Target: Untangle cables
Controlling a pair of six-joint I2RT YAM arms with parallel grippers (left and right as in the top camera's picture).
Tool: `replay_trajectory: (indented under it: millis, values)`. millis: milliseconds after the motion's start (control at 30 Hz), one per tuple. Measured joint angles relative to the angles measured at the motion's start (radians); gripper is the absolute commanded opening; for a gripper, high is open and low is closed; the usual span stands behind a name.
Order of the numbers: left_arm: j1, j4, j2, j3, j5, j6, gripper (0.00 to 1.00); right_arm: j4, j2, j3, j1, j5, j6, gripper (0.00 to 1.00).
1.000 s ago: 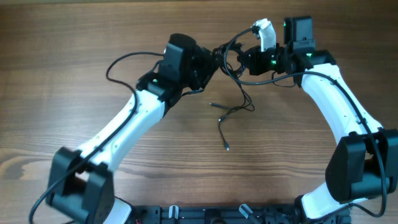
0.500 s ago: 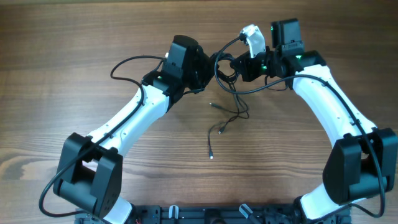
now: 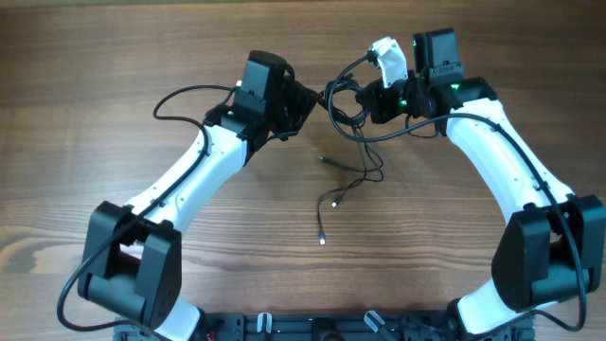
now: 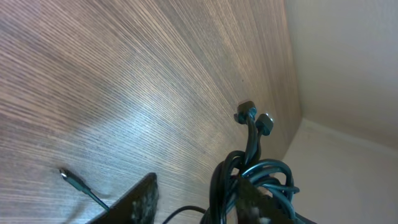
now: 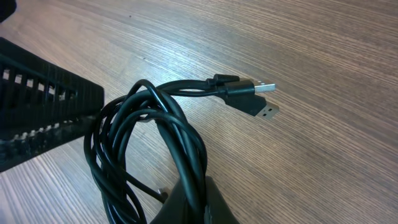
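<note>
The cables (image 3: pixel 343 102) are a black knotted bundle held up between my two grippers at the far middle of the table. My right gripper (image 3: pixel 360 99) is shut on several strands of it (image 5: pixel 199 155), and two USB plugs (image 5: pixel 255 93) stick out beyond the loops. My left gripper (image 3: pixel 305 99) stands open. The bundle (image 4: pixel 252 177) lies against its right finger, and bare wood shows between the jaws (image 4: pixel 196 205). Thin loose ends hang onto the table, ending in small plugs (image 3: pixel 324 159) (image 3: pixel 322 239).
The left arm's thick black cable (image 3: pixel 180 95) loops over the table at the far left. The table's far edge and a pale wall (image 4: pixel 323 74) lie just beyond the bundle. The arms' base rail (image 3: pixel 331 327) runs along the near edge.
My left gripper has drawn back to the left, away from the bundle. The right gripper moved left with the bundle a second ago and has since held still. The hanging ends swung left.
</note>
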Motion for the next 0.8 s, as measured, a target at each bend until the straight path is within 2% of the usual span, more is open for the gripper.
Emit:
replay_trajectory:
  millis: [133,200,300,333,433,533,800]
  values:
    - [-0.002,0.036,0.000,0.000,0.000,0.000,0.38,-0.002,0.000,0.000,0.000,-0.005,0.000,0.05]
    - [-0.004,0.043,0.000,0.000,0.000,0.001,0.38,-0.002,0.000,0.000,0.000,-0.006,0.000,0.05]
    - [-0.020,0.044,0.000,0.000,0.000,0.000,0.32,-0.002,0.000,0.000,0.000,-0.008,0.000,0.05]
    - [-0.024,0.047,0.000,0.000,0.000,0.000,0.27,-0.002,0.000,0.000,0.000,-0.009,0.000,0.04]
    - [-0.028,0.047,0.003,0.000,0.000,-0.012,0.23,-0.002,0.000,0.000,0.000,-0.009,0.000,0.04]
    - [-0.031,0.047,0.004,0.000,0.000,-0.017,0.05,-0.003,0.000,0.000,0.000,-0.009,0.000,0.04]
    - [-0.032,0.054,0.004,0.000,-0.007,-0.020,0.04,-0.007,0.000,0.000,0.000,-0.007,0.000,0.05]
